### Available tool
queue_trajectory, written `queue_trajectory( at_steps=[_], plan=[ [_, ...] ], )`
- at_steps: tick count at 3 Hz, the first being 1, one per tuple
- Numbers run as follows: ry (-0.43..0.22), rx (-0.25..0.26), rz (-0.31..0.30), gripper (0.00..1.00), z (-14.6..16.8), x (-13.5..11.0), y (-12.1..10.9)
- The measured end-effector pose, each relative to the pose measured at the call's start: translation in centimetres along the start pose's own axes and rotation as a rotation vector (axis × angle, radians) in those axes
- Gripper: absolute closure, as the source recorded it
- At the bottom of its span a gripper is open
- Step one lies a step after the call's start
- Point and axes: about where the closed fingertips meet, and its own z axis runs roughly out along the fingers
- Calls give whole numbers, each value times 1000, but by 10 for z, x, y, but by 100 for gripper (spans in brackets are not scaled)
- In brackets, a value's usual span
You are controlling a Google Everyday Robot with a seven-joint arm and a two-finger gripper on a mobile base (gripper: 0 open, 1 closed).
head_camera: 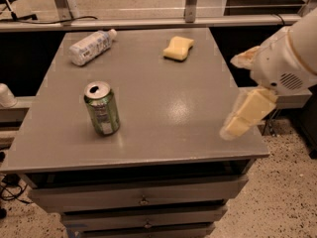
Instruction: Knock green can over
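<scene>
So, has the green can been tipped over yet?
No: the green can stands upright on the table, while the gripper hangs at the table's right edge, well apart from it.

Green can (101, 108) upright; end effector (234, 95), fingers (250, 110) spread, at table's (158, 148) right edge.

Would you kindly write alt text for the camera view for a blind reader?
A green can stands upright on a grey table, the gripper open by its right edge; a plastic bottle and yellow sponge lie behind.
</scene>
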Motion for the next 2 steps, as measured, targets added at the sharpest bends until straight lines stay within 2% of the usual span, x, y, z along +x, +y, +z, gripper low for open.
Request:
queue_trajectory(
  at_steps=[1,2],
  plan=[
    [-188,-56,52,0,42,-22,14],
    [-357,-125,111,0,67,-45,30]
  ],
)
